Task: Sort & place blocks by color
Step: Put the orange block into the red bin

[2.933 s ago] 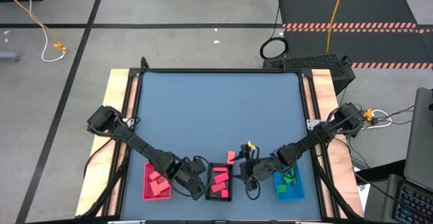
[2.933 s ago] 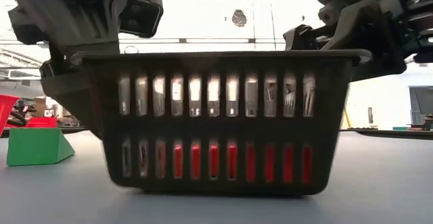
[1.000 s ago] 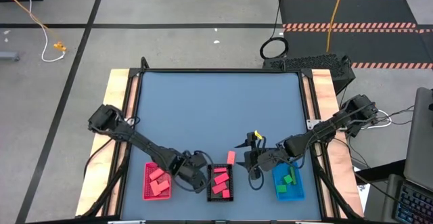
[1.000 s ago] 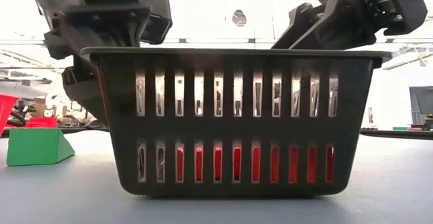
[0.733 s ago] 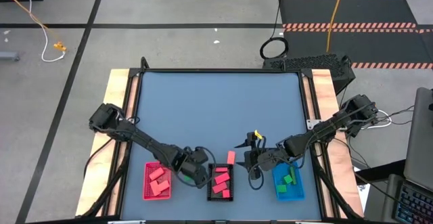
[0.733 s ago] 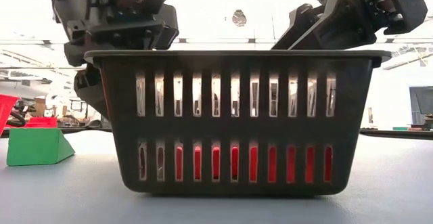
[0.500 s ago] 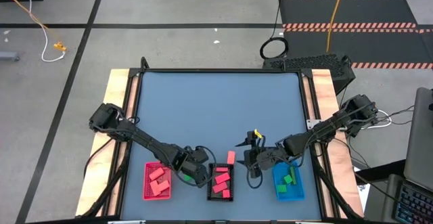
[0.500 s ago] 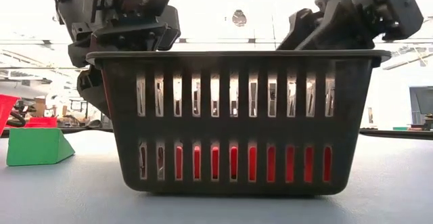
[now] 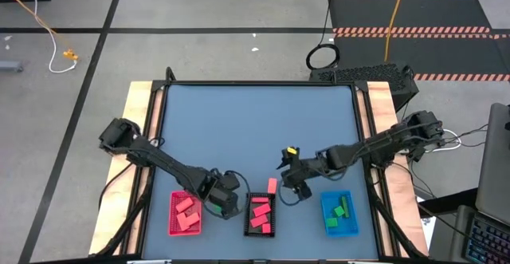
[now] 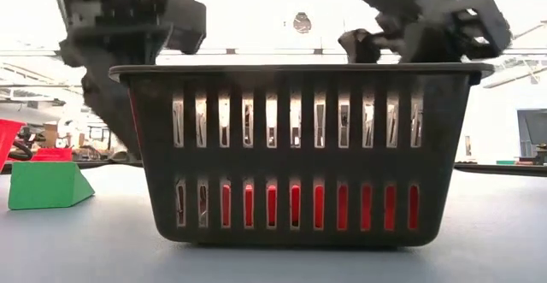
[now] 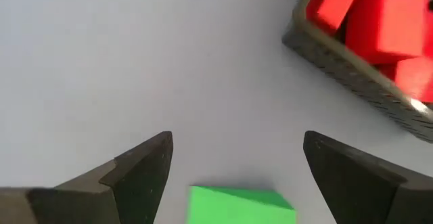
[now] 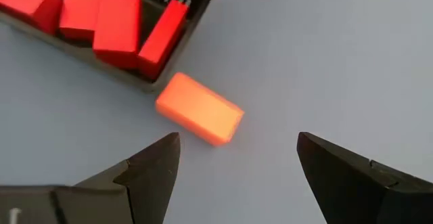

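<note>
My left gripper [image 11: 237, 149] is open and hovers over the table between the red tray [image 9: 185, 214] and the black tray [image 9: 259, 214]. A green wedge [image 11: 240, 205] lies on the table between its fingers, untouched; it also shows in the low view as the green wedge [image 10: 47, 185]. My right gripper [image 12: 237, 149] is open above a salmon-pink block [image 12: 199, 118]. That block [image 9: 272, 186] lies flat on the table by the black tray's far end. Salmon-pink blocks lie in the red tray, bright pink-red ones in the black tray, green ones in the blue tray [image 9: 339, 214].
The three trays stand in a row along the table's near edge. The black tray [image 10: 299, 155] fills the low view. The blue table top [image 9: 255, 128] stretches bare toward the far edge. Wooden rails run along both sides.
My right gripper has moved away from the blue tray, toward the far edge and a little left, and has turned; it now stands over the salmon-pink block. My left gripper has shifted toward the far edge, staying over the gap where the green wedge lies.
</note>
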